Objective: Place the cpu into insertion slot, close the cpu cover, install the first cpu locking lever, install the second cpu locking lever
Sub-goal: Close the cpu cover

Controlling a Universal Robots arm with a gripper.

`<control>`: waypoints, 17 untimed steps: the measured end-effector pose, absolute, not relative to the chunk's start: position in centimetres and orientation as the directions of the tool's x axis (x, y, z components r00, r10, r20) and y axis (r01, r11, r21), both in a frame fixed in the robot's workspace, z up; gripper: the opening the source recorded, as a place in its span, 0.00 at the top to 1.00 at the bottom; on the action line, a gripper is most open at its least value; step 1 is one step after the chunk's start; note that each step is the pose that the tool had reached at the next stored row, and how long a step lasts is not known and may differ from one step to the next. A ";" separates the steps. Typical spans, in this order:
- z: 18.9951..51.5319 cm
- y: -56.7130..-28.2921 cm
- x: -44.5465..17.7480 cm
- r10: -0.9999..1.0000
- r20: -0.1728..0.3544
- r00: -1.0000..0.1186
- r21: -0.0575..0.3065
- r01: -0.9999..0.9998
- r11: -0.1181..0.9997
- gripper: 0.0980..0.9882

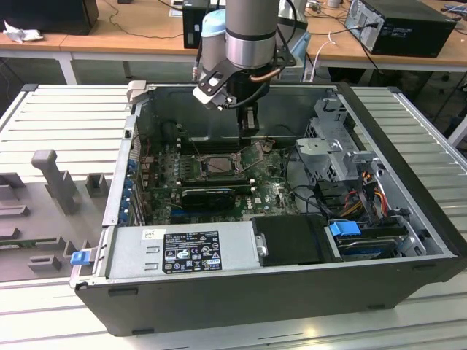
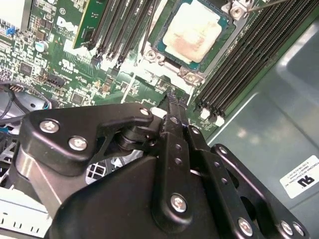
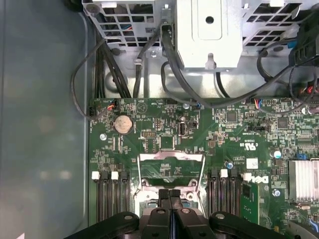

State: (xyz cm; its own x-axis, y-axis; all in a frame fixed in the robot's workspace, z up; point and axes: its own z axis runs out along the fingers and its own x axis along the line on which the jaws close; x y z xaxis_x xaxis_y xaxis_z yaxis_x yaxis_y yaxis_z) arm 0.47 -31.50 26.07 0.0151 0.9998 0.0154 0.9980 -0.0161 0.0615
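1. The pincer [image 2: 172,97] is hovering fully closed, gripping nothing.
2. The cpu [image 2: 192,35] is lying in the insertion slot [image 2: 225,24], near the pincer's tips, untouched.
3. The cpu cover [image 1: 257,153] is standing open beside that slot.

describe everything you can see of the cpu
The cpu is a thin square chip with a pale silvery metal top, smeared with a tan stain across its middle. It lies flat in the insertion slot, whose dark rim borders it. Nothing rests on its top; the gripper is apart from it.
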 end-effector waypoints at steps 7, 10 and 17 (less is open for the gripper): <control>26.1 -31.5 1.1 1.000 0.015 0.015 0.062 0.998 -0.016 0.99; 26.1 -31.4 1.2 1.000 0.015 0.015 0.061 0.998 -0.016 0.99; 26.8 -31.3 1.6 1.000 0.015 0.015 0.061 0.998 -0.016 0.99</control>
